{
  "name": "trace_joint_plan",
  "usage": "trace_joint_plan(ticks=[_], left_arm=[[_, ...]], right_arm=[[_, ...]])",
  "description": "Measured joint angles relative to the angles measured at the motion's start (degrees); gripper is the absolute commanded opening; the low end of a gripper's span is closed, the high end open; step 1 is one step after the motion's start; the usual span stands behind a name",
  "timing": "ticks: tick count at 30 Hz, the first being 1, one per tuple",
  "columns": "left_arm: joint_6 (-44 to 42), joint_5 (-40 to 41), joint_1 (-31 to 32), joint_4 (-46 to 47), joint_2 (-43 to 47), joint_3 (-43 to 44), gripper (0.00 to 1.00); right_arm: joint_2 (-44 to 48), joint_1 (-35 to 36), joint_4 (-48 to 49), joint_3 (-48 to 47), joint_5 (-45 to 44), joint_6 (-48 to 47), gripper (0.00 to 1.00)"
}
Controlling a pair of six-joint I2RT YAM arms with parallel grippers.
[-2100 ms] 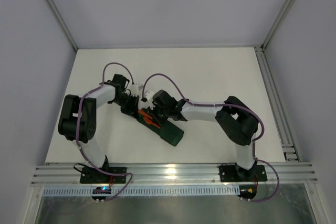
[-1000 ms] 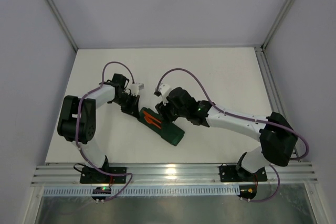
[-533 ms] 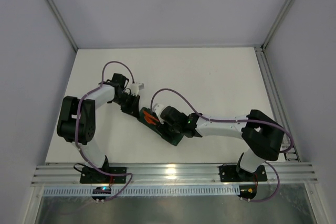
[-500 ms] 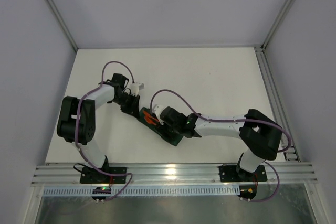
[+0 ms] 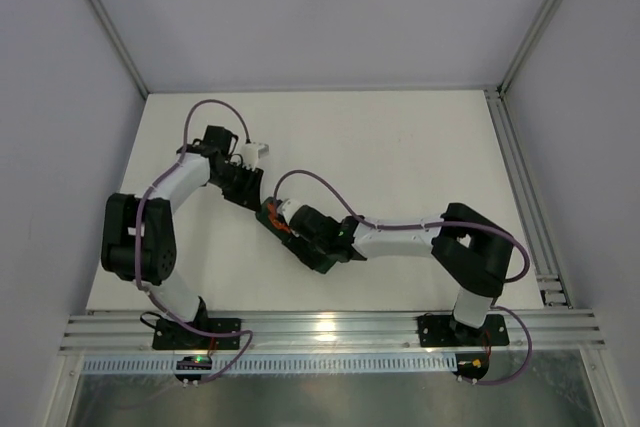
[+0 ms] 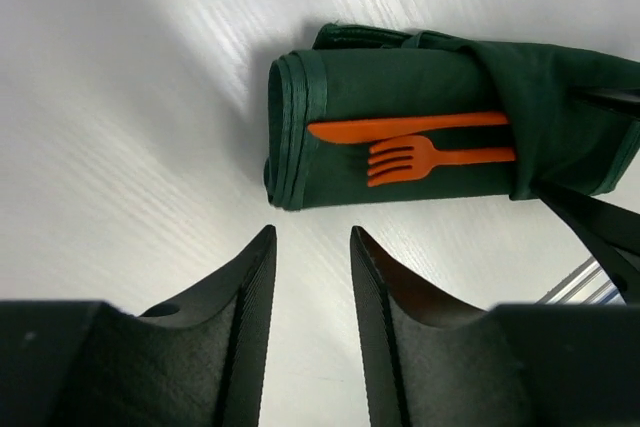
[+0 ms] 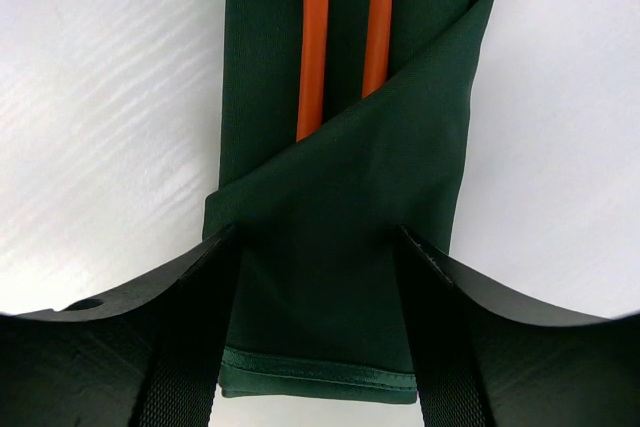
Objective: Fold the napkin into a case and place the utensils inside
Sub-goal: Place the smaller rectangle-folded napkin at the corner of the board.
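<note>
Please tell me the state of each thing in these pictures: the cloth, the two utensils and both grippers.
Dark green cloth napkin: folded into a narrow case.
Orange plastic fork: handle tucked under the diagonal flap, tines showing.
Orange plastic knife: tucked beside the fork, blade showing.
Left gripper: open, empty, off the case.
Right gripper: open, straddling the case's flap end.

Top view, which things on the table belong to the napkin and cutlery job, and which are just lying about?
Part of the job:
- folded green napkin
- orange fork, tucked in it
- orange knife, tucked in it

Not part of it:
- white table
- metal rail at the near edge
</note>
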State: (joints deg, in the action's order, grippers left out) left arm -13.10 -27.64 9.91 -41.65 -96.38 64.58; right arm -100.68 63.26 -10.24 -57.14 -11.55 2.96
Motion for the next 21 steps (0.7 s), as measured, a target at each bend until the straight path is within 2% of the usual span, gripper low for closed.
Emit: trace_joint_plan(ticks=[8,16,21], left_arm=[[-1.44,0.37,-9.88,-1.79,5.6,3.76,0.41],[-3.43,-1.95,-18.18,-4.42,11.72,3.98,0.41],[-4.76,-3.87,-23.61,-6.16,14.12,3.98,0.42]], right_arm=[[-6.14,-7.41,-0.96,-7.48,0.66,5.31,0.63],[-11.28,-23.47,-5.81,-15.78,2.12,5.55,0.63],[-14.88,-33.73,-12.79,-22.69,4.26,3.56,0.63]])
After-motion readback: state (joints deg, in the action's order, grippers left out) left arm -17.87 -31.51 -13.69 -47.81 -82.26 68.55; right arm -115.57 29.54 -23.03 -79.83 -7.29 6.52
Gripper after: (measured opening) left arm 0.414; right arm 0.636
